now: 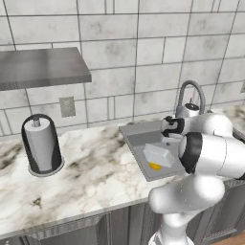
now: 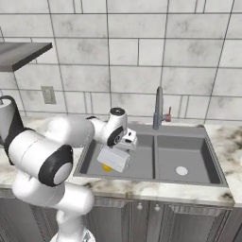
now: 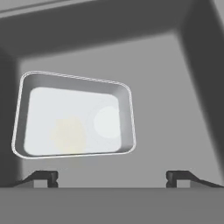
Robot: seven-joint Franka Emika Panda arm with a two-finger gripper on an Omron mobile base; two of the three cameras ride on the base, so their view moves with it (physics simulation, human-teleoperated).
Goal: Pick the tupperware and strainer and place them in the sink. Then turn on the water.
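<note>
Tupperware is lying on the floor of the sink's left basin, as the right base view is showing it, with a yellow patch peeking out at its six o'clock edge; in the hand view a faint yellowish glow and a pale round spot are showing through its translucent body. In the left base view the container is sitting tilted in the basin, with the yellow patch at about six o'clock from it. Above it the gripper is hanging with its jaws spread wide, both dark fingertips standing well apart at the bottom of the hand view and holding nothing, the container lying at about eleven o'clock from the midpoint between them and clear of both tips. From the right base view the hand is hovering just over the container's twelve o'clock edge. Behind the sink the curved grey faucet is rising at twelve o'clock against the tiled wall. On the marble counter, well apart at nine o'clock from the sink in the left base view, a paper towel holder is standing upright beneath a grey shelf.
</note>
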